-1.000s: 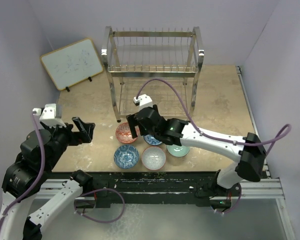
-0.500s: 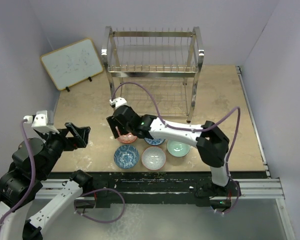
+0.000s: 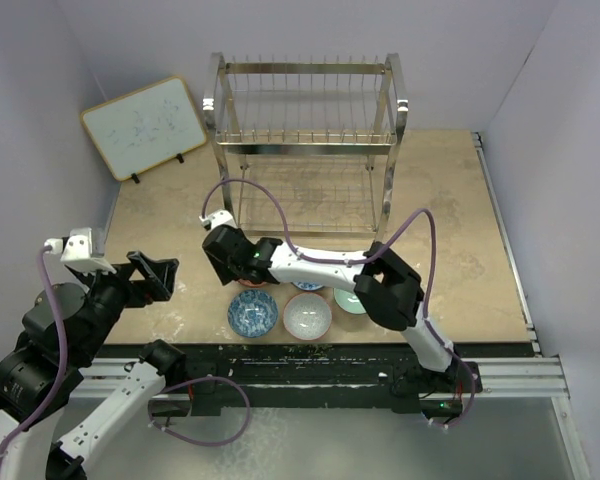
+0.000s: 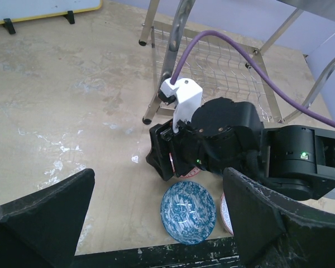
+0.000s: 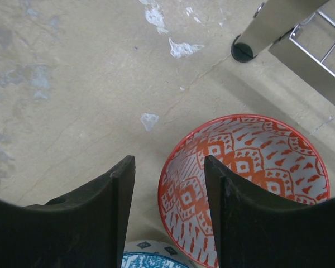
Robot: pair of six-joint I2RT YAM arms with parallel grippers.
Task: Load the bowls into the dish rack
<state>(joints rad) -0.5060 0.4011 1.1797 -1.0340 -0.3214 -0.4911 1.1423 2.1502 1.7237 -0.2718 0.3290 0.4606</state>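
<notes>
A beige stone tabletop (image 3: 450, 220) is lying between pale lilac walls. From the top camera, the wire dish rack (image 3: 305, 140) is standing at upper centre and a whiteboard (image 3: 145, 127) is leaning at upper left. At lower centre, a blue bowl (image 3: 252, 312), a pale bowl (image 3: 307, 316) and a green bowl (image 3: 346, 300) are sitting in a row. The right gripper (image 3: 232, 268) is reaching across just above them, mostly covering the red bowl (image 3: 250, 284). The left gripper (image 3: 152, 275) is hanging released at lower left.

In the left wrist view, its black fingers (image 4: 50, 212) are spreading wide across the bottom corners. The blue bowl is showing between them, below the right gripper's black body.

In the right wrist view, the jaws are standing parted and straddling the red bowl's left rim, one finger (image 5: 234, 223) over the inside and one outside. A rack foot (image 5: 245, 51) is showing at upper right.
</notes>
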